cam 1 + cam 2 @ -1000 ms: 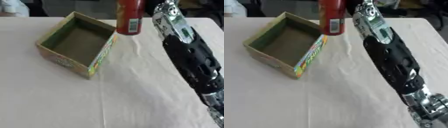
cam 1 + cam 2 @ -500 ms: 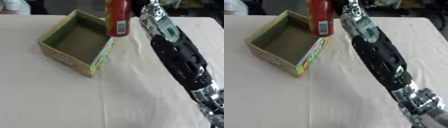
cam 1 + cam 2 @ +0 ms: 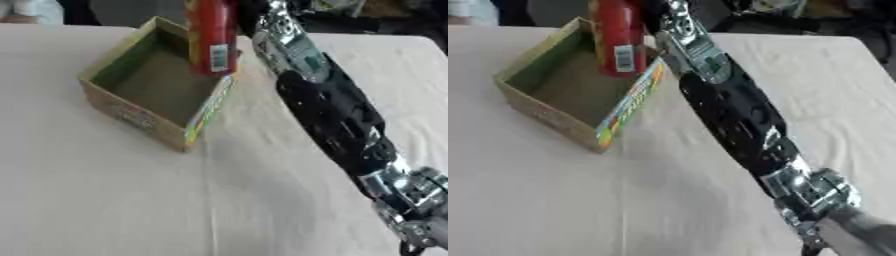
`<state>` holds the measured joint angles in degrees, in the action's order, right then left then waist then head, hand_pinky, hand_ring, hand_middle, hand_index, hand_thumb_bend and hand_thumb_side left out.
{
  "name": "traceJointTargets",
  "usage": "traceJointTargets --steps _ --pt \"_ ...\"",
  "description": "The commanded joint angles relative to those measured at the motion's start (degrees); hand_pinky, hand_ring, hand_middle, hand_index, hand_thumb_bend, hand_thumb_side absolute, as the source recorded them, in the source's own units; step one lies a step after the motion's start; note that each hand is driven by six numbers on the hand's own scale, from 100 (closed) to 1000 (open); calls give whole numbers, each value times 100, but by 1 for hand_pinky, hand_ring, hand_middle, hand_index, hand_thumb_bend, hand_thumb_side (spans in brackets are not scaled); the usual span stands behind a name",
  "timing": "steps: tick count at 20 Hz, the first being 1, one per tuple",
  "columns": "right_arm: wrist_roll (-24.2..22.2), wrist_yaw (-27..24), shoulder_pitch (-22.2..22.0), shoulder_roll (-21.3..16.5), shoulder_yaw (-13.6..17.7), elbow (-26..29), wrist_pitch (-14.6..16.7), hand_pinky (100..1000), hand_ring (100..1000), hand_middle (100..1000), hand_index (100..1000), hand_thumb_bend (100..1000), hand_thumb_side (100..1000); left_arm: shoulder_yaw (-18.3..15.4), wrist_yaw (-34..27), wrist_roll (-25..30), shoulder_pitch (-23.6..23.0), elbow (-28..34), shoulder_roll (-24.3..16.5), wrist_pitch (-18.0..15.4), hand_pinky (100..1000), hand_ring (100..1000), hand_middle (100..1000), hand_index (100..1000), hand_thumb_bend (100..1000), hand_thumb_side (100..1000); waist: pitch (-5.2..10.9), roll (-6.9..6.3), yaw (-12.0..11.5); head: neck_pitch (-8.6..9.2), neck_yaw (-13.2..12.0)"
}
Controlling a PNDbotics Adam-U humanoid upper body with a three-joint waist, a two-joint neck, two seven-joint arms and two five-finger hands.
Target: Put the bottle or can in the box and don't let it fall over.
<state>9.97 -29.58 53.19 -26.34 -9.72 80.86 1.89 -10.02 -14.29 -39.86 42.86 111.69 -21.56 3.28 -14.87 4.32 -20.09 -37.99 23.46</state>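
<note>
Carrying step, near its end: red bottle [image 3: 211, 37] upright in the upper middle of the frame, hanging over the box's [image 3: 131, 114] far right corner, base seemingly just above or inside the rim there; cannot tell whether it touches the wall or floor yet.

Right arm [image 3: 337, 120] reaching diagonally from the lower right to the top centre; right hand [image 3: 262, 20] only partly in view beside the bottle at the top edge, so cannot tell how the fingers sit, though the bottle hanging off the table suggests a hold on it. No left hand in either view.

Box open-topped, green inside, set askew in the upper left on the pale table [image 3: 105, 200]; nothing else seen inside.

Next, by judgement: shift a little further left so the base clears the right wall, then lower straight down onto the box floor, keeping the bottle vertical; release only once the base sits flat, since a tall narrow bottle tips easily if let go tilted or caught on the rim.

Against a second ago: bottle then right of the box and outside it, over bare cloth; now leftward, over the corner; arm swung left with it; box unmoved.
</note>
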Motion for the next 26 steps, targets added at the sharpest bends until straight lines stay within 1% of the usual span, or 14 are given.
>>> traceJointTargets --steps 1,2,4,6,8,9,10,11,12,13,14,15,20,26 --pt "74 -107 196 -141 18 12 142 808 344 368 245 100 408 6 37 22 104 124 -68 -5 790 1000 843 697 305 937 98 -22 -38 40 73" --pt "85 -141 209 -141 9 -8 193 810 357 373 248 100 429 7 39 25 108 128 -67 -4 790 1000 843 697 305 937 86 -13 -56 52 80" --pt "78 -207 225 -132 -15 -61 291 841 459 438 303 100 470 6 37 28 113 133 -71 -2 791 1000 843 696 305 938 64 3 -84 74 91" --pt "-41 -241 226 -126 -52 -93 380 881 587 571 432 100 470 3 36 28 116 142 -77 -4 791 1000 843 697 305 938 50 16 -98 93 89" --pt "-250 -223 220 -127 -82 -99 458 923 758 763 603 100 444 3 33 30 111 148 -80 -2 792 1000 843 697 305 939 44 26 -102 97 86" --pt "-403 -187 210 -128 -99 -90 496 932 790 803 647 100 437 1 32 31 105 149 -80 1 792 1000 844 697 306 939 42 29 -102 97 83" --pt "-602 -139 199 -129 -126 -74 526 984 950 1000 836 100 395 -2 33 30 99 150 -81 2 795 1000 844 698 306 940 42 33 -101 95 80" --pt "-839 -85 185 -129 -149 -58 550 990 967 1000 858 100 379 -6 32 28 94 150 -81 4 795 1000 844 698 307 941 41 34 -98 92 79" --pt "-1103 -13 172 -131 -171 -39 574 1000 1000 1000 961 100 448 -8 32 25 90 152 -83 5 795 1000 844 698 306 940 42 36 -96 86 81" --pt "-1375 79 155 -132 -179 -24 603 1000 1000 1000 1000 100 510 -11 35 23 85 155 -86 4 796 1000 844 698 306 939 43 36 -92 80 81" --pt "-1612 180 140 -132 -172 -22 638 1000 1000 1000 1000 100 663 -15 42 17 83 160 -89 1 796 1000 844 698 306 937 45 36 -88 77 82" --pt "-1819 309 124 -130 -161 -34 673 1000 1000 1000 1000 100 690 -22 55 5 82 167 -89 -4 797 1000 845 699 306 936 46 35 -83 72 82" --pt "-2309 881 81 -138 -70 -104 875 1000 1000 1000 1000 100 718 -23 117 -35 68 198 -89 -3 797 1000 843 699 304 936 46 32 -64 50 79" --pt "-2700 828 -138 -405 -73 175 863 1000 1000 1000 1000 100 718 -22 169 -83 63 228 -101 -7 796 1000 840 698 302 934 46 42 -63 49 69"
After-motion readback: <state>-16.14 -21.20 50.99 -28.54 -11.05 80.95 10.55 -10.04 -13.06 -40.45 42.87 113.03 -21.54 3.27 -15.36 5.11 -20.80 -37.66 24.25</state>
